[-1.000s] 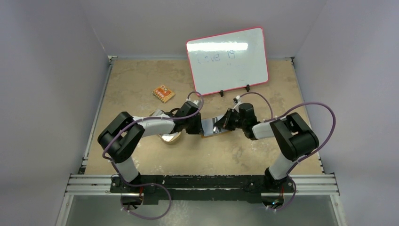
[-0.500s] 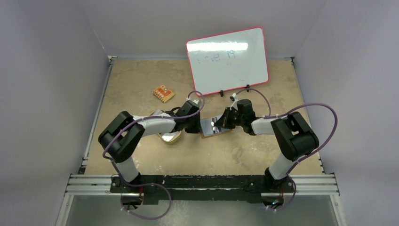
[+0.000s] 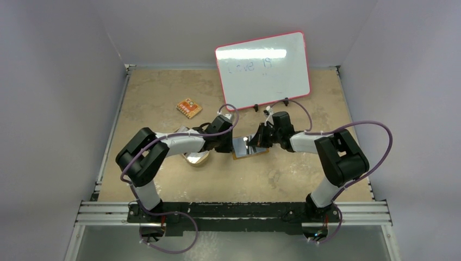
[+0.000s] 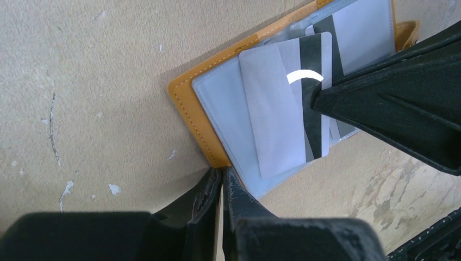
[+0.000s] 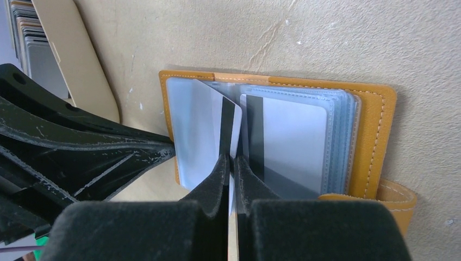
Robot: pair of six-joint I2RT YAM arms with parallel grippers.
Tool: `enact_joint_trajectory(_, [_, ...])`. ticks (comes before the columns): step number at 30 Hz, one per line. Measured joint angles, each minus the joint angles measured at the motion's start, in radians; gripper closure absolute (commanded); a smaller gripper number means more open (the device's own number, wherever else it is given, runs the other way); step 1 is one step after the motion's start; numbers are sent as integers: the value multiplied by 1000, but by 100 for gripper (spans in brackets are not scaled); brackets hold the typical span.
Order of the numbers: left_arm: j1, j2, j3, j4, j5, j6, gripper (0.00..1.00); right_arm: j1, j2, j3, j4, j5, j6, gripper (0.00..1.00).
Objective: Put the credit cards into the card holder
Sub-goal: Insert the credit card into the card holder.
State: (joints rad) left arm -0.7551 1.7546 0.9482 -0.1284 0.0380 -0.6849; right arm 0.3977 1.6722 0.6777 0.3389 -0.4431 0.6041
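Nearest the arm bases, a tan oval dish point(image 3: 197, 158) is being shown resting on the table point(image 3: 163, 179), w/ a stack of grey cards point(image 5: 32, 38) showing behind its rim. Just right of the dish, the card holder point(image 3: 251, 151) is lying open, orange cover down and pale clear sleeves up, approx. mid-table between the two arms. Its snap tab point(image 5: 397, 198) is sticking out at one end. The holder's orange edge, near a corner, is being pinched by the L gripper point(image 4: 222, 176), whose jaws are closed on it. One credit card point(image 5: 209, 125), grey w/ a dark stripe, is being gripped along its striped edge by the R gripper point(image 5: 232, 163), jaws closed tight. The card is being held tilted over the holder's half nearer the L gripper. Whether its far edge is inside a sleeve cannot be told. A second striped card point(image 5: 288, 141) is sitting in a sleeve on the other half. Farther back, well apart, an orange patterned piece point(image 3: 188, 107) is lying flat, and a red-framed whiteboard point(image 3: 263, 70) is being propped at the far edge.
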Motion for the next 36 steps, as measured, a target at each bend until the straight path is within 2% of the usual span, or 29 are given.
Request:
enact_joint_trajectory(13, [0, 10, 10, 9, -18, 1, 95, -14, 1, 63, -119, 2, -79, 100])
enact_joint_trajectory(36, [-1, 18, 19, 15, -35, 1, 96, -45, 30, 105, -175, -53, -131, 100])
